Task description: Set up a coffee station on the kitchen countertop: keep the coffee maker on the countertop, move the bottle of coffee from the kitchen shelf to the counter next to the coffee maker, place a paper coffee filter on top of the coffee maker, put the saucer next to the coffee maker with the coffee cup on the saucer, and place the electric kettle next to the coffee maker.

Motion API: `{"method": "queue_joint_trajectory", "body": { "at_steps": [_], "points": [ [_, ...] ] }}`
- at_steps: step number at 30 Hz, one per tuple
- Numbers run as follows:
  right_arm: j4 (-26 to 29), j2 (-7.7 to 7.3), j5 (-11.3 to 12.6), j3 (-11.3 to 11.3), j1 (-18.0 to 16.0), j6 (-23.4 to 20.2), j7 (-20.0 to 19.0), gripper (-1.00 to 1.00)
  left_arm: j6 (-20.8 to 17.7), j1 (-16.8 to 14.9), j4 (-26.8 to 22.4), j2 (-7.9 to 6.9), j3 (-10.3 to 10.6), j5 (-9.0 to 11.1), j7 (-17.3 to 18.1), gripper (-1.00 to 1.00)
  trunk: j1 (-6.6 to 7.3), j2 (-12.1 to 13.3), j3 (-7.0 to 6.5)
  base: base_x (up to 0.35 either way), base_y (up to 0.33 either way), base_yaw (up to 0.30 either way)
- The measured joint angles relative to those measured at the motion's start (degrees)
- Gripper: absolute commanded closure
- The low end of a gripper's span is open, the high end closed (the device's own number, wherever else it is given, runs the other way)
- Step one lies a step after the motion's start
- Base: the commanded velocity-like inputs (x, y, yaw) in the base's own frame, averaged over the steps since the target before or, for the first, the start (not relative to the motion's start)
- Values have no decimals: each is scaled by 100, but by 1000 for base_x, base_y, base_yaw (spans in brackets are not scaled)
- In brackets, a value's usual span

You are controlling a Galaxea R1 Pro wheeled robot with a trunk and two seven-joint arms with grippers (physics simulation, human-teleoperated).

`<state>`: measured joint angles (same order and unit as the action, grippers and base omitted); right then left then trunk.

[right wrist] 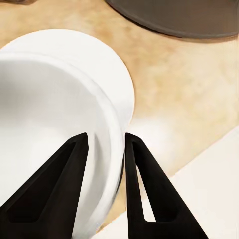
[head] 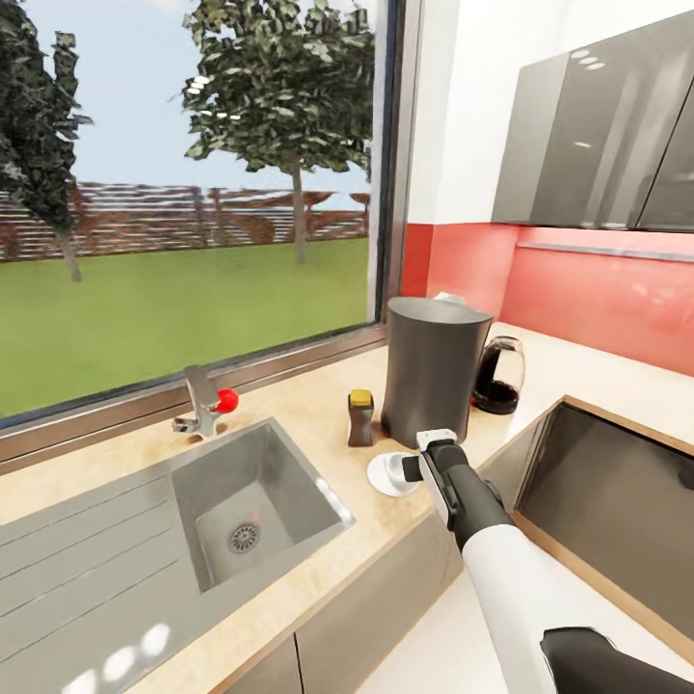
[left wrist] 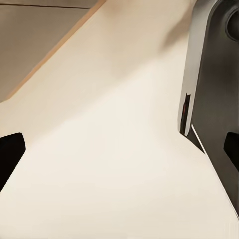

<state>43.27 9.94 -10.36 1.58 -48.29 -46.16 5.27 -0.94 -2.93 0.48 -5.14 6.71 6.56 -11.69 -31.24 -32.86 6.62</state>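
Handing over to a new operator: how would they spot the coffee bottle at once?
Find the sink under the window. To its right stands the tall grey coffee maker; the bottle is just left of it. It is the small dark jar with a yellow lid.

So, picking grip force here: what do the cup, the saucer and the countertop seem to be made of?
The cup and the saucer look like glazed white ceramic, smooth with soft sheen. The countertop looks like matte beige stone or laminate, faintly mottled; I can't tell which.
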Motion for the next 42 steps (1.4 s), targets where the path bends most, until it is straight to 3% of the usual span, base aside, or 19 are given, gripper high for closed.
{"method": "queue_joint_trajectory", "body": {
  "at_steps": [9, 17, 42],
  "points": [
    [-3, 0, -6, 0, 0, 0, -1, 100, -34, 0, 0, 4, -1, -2, 0, -100, 0, 0, 3, 117, -24, 4],
    [-397, 0, 9, 0, 0, 9, -7, 100, -34, 0, 0, -4, -9, 29, 1, -100, 0, 0, 3, 66, -1, 0],
    [-391, 0, 13, 0, 0, 11, -9, 100, 0, 0, 0, -5, -15, 34, -1, -100, -1, 0, 3, 47, 10, 0]
  ]
}}
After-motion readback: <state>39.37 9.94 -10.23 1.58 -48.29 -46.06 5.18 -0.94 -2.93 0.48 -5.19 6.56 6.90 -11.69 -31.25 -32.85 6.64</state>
